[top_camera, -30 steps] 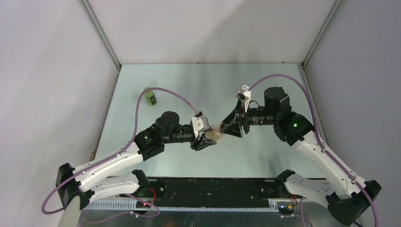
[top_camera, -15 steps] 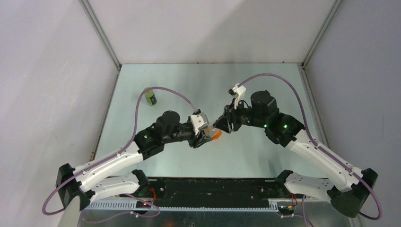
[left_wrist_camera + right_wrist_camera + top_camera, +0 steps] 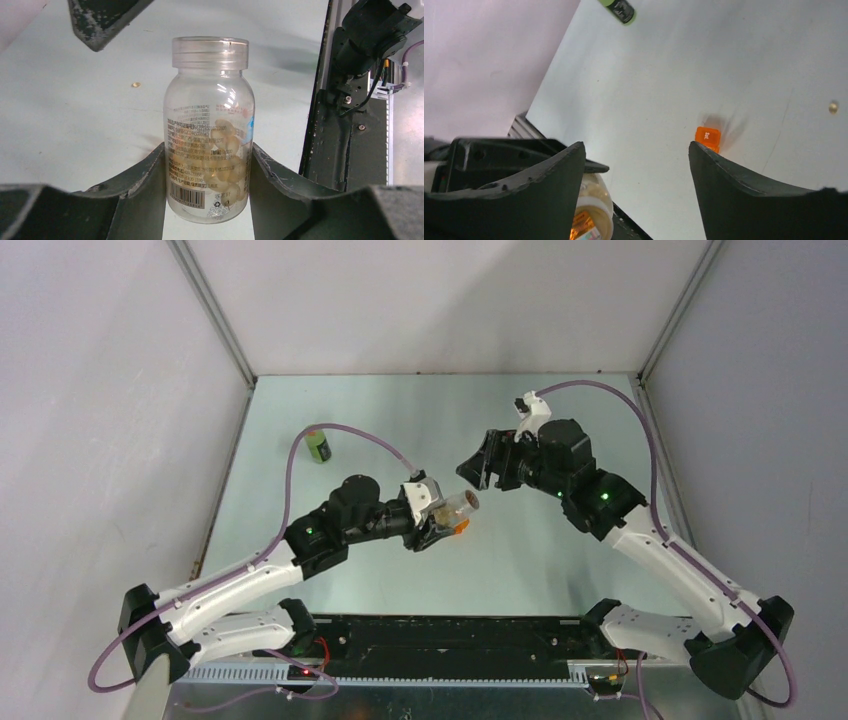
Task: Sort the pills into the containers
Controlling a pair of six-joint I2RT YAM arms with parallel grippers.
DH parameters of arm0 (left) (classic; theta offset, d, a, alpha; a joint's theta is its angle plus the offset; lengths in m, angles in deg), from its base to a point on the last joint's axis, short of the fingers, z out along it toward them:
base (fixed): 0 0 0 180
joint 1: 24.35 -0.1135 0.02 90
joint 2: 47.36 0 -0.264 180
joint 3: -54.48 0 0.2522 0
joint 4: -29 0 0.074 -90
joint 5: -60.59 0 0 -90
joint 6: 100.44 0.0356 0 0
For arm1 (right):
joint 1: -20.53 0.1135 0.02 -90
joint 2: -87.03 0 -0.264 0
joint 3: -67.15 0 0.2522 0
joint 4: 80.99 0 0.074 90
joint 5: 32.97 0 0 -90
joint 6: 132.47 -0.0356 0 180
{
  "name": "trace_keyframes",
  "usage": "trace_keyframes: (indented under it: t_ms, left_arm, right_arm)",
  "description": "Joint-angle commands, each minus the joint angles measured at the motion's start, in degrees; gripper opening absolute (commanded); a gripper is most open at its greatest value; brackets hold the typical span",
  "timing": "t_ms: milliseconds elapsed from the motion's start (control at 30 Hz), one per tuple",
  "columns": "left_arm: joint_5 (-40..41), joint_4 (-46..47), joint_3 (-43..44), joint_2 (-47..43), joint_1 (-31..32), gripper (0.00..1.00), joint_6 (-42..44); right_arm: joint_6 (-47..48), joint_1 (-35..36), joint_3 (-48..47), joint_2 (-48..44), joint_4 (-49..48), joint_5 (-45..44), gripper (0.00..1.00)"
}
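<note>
Your clear vial (image 3: 209, 130) of yellow softgels is capped and clamped in the left gripper (image 3: 207, 170) at mid-table. A small orange piece (image 3: 707, 136) lies just beside it. The right gripper (image 3: 478, 462) hangs empty just to the right, its jaws apart. The next step looks like twisting the lid again, so hold the vial gently.

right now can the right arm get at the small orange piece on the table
Probably yes: the right gripper is open and empty, and the orange piece lies uncovered ahead of it, though close beside the left gripper holding the clear bottle.

the small print on the clear vial (image 3: 209, 131) is too fine to read.
</note>
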Motion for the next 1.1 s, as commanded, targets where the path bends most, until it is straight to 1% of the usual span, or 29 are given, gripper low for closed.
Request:
trace_keyframes:
  t_ms: [0, 33, 67, 100, 167, 233, 467, 500, 533, 567, 600, 633, 667, 767, 867, 900, 933, 1000, 1033, 1067]
  left_arm:
    - [-1.8, 3.6, 1.4, -1.2, 0.1, 0.0, 1.0]
    - [-1.9, 3.6, 1.4, -1.2, 0.1, 0.0, 1.0]
    - [-2.1, 3.6, 1.4, -1.2, 0.0, 0.0, 1.0]
    - [-2.3, 3.7, 1.5, -1.2, 0.1, 0.0, 0.9]
    - [-3.3, 3.6, 1.7, -1.2, 0.1, 0.0, 1.0]
    - [-4.5, 3.3, 1.9, -1.4, 0.0, 0.0, 1.0]
    - [-9.4, 2.1, 2.5, -1.8, 0.1, 0.0, 1.0]
    - [-9.8, 2.0, 2.5, -1.9, 0.0, 0.0, 1.1]
    - [-10.0, 1.9, 2.6, -1.9, 0.0, 0.0, 1.1]
    - [-10.2, 1.9, 2.6, -1.8, 0.1, 0.0, 1.2]
    - [-10.3, 1.9, 2.6, -1.9, 0.1, 0.0, 1.1]
    - [-10.5, 1.9, 2.6, -1.8, 0.1, 0.0, 1.2]
    - [-10.5, 1.9, 2.7, -1.8, 0.0, 0.0, 1.2]
    - [-10.7, 1.8, 2.8, -1.7, 0.1, 0.0, 1.1]
    - [-10.2, 1.8, 2.8, -1.7, 0.1, 0.0, 1.2]
    - [-9.8, 1.9, 2.8, -1.6, 0.1, 0.0, 1.2]
    - [-8.2, 1.8, 2.9, -1.5, 0.0, 0.0, 1.2]
    - [-5.1, 1.5, 3.1, -0.9, 0.1, 0.0, 1.2]
    - [-4.1, 1.4, 3.2, -0.7, 0.0, 0.0, 1.3]
    - [-2.3, 0.7, 3.7, -0.1, 0.1, 0.0, 1.5]
  right_arm:
    - [9.2, -1.0, -1.7, -4.4, -1.7, 13.1, 0.85]
    - [12.8, -1.4, -1.3, -4.8, -1.2, 17.8, 0.87]
    - [14.5, -1.5, -1.2, -5.4, -0.7, 20.6, 0.88]
    - [17.8, -1.9, -1.1, -5.6, 0.6, 25.8, 0.88]
    - [22.3, -2.0, -0.9, -6.0, 2.9, 31.4, 0.89]
    - [25.4, -2.0, -0.8, -6.3, 5.2, 33.5, 0.89]
    - [31.9, -2.0, -0.8, -7.0, 10.1, 33.0, 0.85]
    - [32.1, -2.1, -0.8, -6.9, 10.3, 32.7, 0.81]
    - [32.3, -2.1, -0.7, -6.9, 10.5, 32.7, 0.75]
    - [32.3, -2.3, -0.8, -6.8, 10.6, 32.8, 0.7]
    - [32.2, -2.2, -0.8, -6.7, 10.5, 33.6, 0.63]
    - [32.1, -2.3, -0.8, -6.5, 10.4, 34.1, 0.6]
    - [31.8, -2.3, -0.7, -6.5, 10.3, 34.8, 0.54]
    - [30.9, -2.4, -0.8, -6.3, 9.9, 35.4, 0.48]
    - [29.7, -2.3, -0.8, -6.0, 8.9, 34.8, 0.37]
    - [27.8, -2.3, -0.8, -5.9, 7.8, 34.4, 0.35]
    - [26.6, -2.3, -0.8, -5.4, 7.1, 33.2, 0.29]
    - [22.0, -2.3, -0.7, -4.5, 4.7, 29.9, 0.23]
    - [18.6, -1.9, -0.5, -4.1, 3.2, 28.3, 0.21]
    - [17.3, -1.5, -0.5, -3.2, 2.8, 24.0, 0.2]
